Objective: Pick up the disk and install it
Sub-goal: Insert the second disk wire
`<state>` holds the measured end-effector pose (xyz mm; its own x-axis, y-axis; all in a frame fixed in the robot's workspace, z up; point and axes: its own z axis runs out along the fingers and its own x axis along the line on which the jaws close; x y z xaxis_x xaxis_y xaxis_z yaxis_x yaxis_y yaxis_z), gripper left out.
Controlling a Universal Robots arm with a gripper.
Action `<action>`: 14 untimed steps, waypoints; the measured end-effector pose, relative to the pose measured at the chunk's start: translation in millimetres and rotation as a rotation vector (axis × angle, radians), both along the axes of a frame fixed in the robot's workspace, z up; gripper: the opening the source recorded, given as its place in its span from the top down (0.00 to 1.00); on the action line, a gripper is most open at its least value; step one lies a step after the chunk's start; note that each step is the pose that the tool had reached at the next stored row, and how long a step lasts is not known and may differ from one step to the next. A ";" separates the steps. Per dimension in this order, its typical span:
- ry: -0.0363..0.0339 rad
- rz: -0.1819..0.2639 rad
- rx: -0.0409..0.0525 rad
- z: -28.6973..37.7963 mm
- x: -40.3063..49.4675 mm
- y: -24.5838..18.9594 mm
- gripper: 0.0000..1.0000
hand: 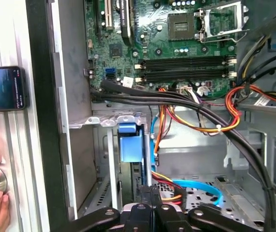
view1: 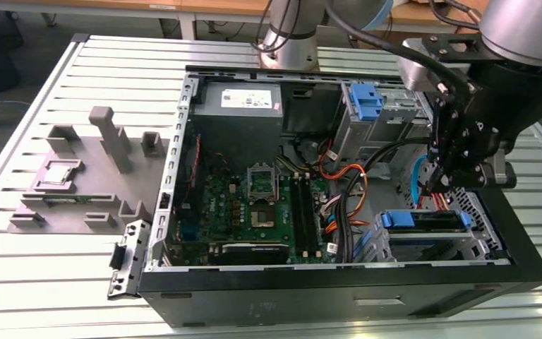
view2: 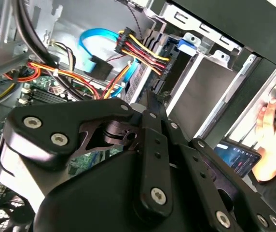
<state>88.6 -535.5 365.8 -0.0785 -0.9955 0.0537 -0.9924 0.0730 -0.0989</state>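
Gripper (hand: 152,195) low inside the case, jaws drawn together, nothing seen between them. Disk (hand: 131,142) sits on edge in the bay (hand: 104,121) just beside the fingertips, its blue bracket end on the side away from the gripper and its long axis running back toward it. In the exterior view the gripper (view1: 450,191) hangs just behind the disk (view1: 422,220). Motherboard (hand: 186,53) lies beyond.

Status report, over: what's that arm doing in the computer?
Gripper low inside the case, at the drive cage. Disk edge-on in the cage, by gripper. Power cables close alongside.
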 end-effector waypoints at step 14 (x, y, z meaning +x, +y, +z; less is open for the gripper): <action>0.0000 0.000 -0.0008 7.3 0.0 13.0 0.90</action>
<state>88.6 -522.5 373.0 -0.0786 -0.9954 0.0545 -0.9924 0.0729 -0.0990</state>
